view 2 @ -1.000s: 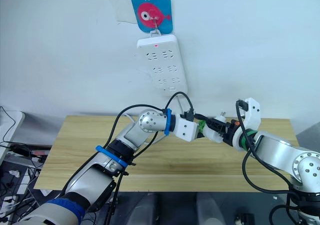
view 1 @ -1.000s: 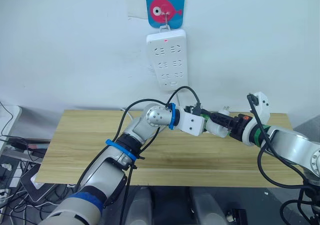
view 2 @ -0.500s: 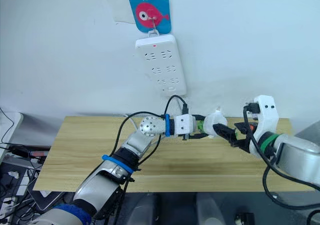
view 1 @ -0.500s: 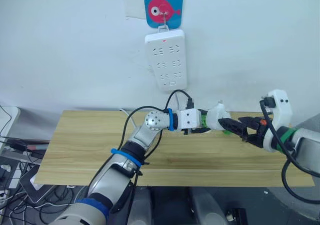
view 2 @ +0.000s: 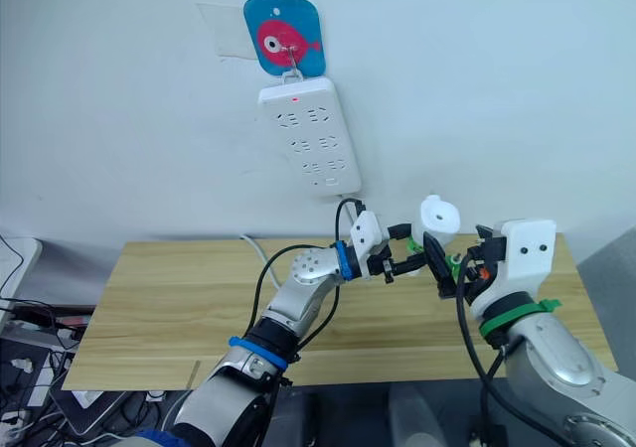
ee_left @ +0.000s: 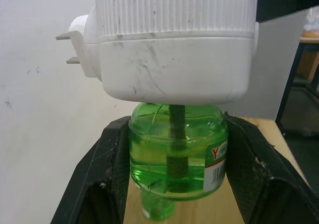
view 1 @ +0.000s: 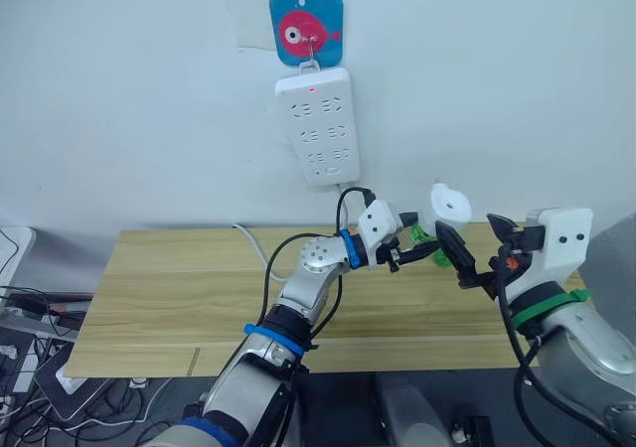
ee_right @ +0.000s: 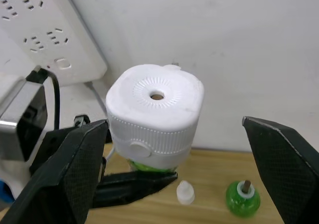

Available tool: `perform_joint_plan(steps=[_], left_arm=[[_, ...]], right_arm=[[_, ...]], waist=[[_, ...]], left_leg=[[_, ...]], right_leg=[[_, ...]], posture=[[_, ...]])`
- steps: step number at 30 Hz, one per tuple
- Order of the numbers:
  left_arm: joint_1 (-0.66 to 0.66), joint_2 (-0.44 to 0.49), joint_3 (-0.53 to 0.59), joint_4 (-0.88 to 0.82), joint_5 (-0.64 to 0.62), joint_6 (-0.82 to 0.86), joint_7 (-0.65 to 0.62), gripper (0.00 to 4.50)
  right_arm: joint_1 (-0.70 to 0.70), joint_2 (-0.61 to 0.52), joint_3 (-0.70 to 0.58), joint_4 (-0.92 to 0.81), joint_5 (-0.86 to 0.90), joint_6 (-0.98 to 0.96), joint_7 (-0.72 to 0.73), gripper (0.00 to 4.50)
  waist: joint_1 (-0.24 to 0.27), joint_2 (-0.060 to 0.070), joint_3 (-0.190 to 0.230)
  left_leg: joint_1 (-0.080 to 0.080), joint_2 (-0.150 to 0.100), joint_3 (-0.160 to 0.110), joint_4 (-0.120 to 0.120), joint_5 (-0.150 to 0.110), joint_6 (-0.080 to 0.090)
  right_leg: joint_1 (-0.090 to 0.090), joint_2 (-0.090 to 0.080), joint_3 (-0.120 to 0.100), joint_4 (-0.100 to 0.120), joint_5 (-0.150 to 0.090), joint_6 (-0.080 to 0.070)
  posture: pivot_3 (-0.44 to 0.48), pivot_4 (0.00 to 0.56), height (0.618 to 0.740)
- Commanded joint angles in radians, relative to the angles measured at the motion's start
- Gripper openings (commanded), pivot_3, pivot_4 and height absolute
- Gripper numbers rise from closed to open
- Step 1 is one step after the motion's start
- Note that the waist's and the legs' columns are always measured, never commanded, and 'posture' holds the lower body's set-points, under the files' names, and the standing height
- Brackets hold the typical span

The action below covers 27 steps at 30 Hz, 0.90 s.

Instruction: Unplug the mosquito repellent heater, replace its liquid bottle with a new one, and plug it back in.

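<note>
**Heater with green bottle held in the air above the far right of the tabletop**

White wall forms the background; on it hangs one power strip with a red light lit near its top, below one blue fish plaque. Beneath stands one wooden table, its left half bare and its front edge free.

One mosquito repellent heater, unplugged, is lifted above the far right part of the tabletop, between the two arms and well apart from the power strip. Its vented top shows in the right wrist view; its two prongs point toward the wall. One green liquid bottle sits attached under the heater.

The left gripper pinches this bottle, one black finger pressed against each side. The right gripper is spread wide, its fingers apart on either side of the heater and touching nothing.

On the tabletop near the far right edge rest one second green bottle, uncapped with its wick showing, and one small white cap just beside it.
</note>
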Motion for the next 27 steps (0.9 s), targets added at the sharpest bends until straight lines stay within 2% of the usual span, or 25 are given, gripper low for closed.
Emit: perform_joint_plan(steps=[1,12,24,27], left_arm=[[0.001,-0.03,0.012,-0.069,-0.023,-0.002,0.031,2.26],[0.024,-0.059,0.008,-0.116,-0.019,0.032,0.102,2.26],[0.021,-0.064,0.001,-0.12,-0.018,0.042,0.119,2.26],[0.025,-0.063,-0.001,-0.123,-0.02,0.044,0.118,2.26]], right_arm=[[-0.022,0.081,0.058,0.004,-0.117,-0.045,0.025,4.5],[-0.109,0.231,0.106,0.077,-0.321,-0.033,0.084,4.5],[-0.157,0.338,0.132,0.108,-0.432,-0.013,0.154,4.5],[-0.161,0.355,0.131,0.11,-0.449,-0.013,0.171,3.96]], waist=[[-0.001,0.001,-0.004],[-0.007,0.002,-0.021],[-0.009,0.001,-0.024],[-0.009,0.001,-0.024]], left_leg=[[0.0,0.0,0.0,0.0,0.0,0.0],[0.0,0.0,0.0,0.0,-0.001,0.002],[0.0,0.0,0.0,0.0,-0.001,0.002],[0.0,0.0,0.0,0.0,-0.001,0.002]], right_leg=[[0.0,0.0,0.0,0.0,0.0,0.0],[0.0,0.0,0.0,0.0,0.0,0.0],[0.0,0.0,0.0,0.0,0.0,0.0],[0.0,0.0,0.0,0.0,0.0,0.0]], posture=[[-0.192,0.161,0.74],[-0.182,0.157,0.74],[-0.177,0.161,0.74],[-0.177,0.164,0.74]])
